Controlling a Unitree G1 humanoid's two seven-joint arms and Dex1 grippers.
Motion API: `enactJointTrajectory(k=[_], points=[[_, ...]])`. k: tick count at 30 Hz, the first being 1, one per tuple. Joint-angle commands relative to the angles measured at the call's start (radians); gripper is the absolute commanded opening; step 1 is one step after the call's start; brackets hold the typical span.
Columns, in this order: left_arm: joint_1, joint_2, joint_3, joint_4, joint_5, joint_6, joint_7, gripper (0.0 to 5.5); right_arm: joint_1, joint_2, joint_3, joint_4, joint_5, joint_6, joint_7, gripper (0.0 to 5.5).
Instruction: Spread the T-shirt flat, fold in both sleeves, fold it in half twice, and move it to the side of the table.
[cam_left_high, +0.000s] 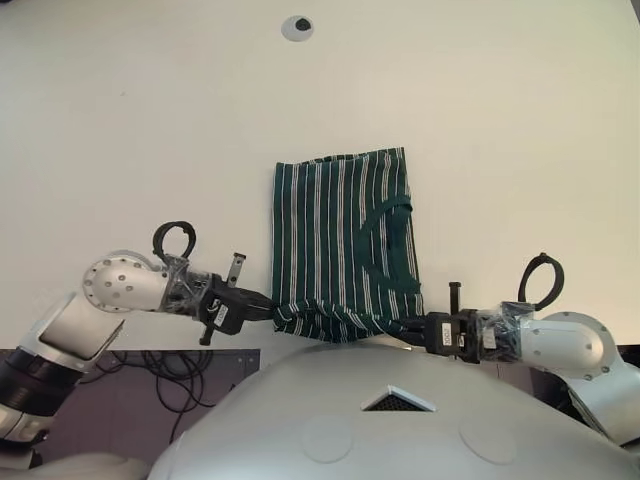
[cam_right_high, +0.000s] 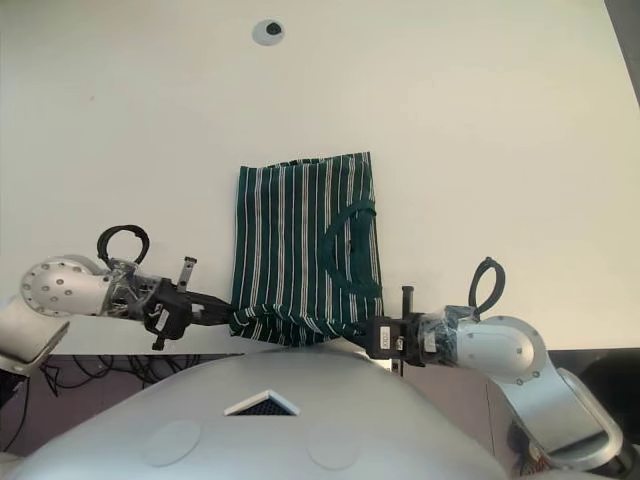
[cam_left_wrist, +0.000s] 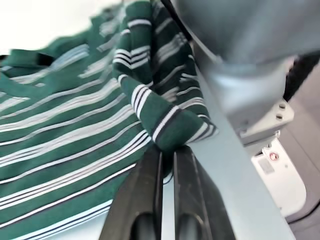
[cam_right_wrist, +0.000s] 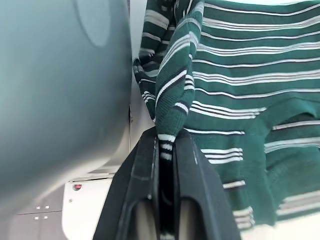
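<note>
A dark green T-shirt (cam_left_high: 340, 235) with white stripes lies folded into a narrow rectangle on the white table (cam_left_high: 120, 150), its collar toward the right side. My left gripper (cam_left_high: 272, 308) is shut on the shirt's near left corner (cam_left_wrist: 172, 130) at the table's front edge. My right gripper (cam_left_high: 412, 324) is shut on the near right corner (cam_right_wrist: 167, 127). The near edge of the cloth is bunched and slightly lifted between the two grippers.
A small round grey disc (cam_left_high: 297, 28) sits at the far side of the table. Bare tabletop stretches to the left and right of the shirt. The table's front edge (cam_left_high: 120, 350) runs just behind my grippers, with cables below at the left.
</note>
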Motion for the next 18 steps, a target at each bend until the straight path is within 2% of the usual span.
enactJointTrajectory(k=[1,4,8,13,18], points=[[0.010,0.003,0.067,-0.040,-0.070,0.060,0.010,0.03,-0.111,0.007,-0.072,-0.055,0.063,0.047,-0.020,0.07],[-0.027,-0.054,0.091,-0.047,-0.093,0.122,0.057,0.03,-0.242,-0.003,-0.103,-0.036,0.088,0.084,-0.013,0.07],[-0.095,-0.120,0.125,-0.017,-0.131,0.239,0.117,0.03,-0.406,0.003,-0.075,0.044,0.103,0.117,0.003,0.07],[-0.209,-0.213,0.150,0.065,-0.183,0.421,0.194,0.03,-0.634,0.049,0.023,0.255,0.074,0.091,0.037,0.07],[-0.310,-0.296,0.149,0.186,-0.152,0.584,0.291,0.03,-0.872,0.158,0.136,0.538,0.043,0.039,0.092,0.07]])
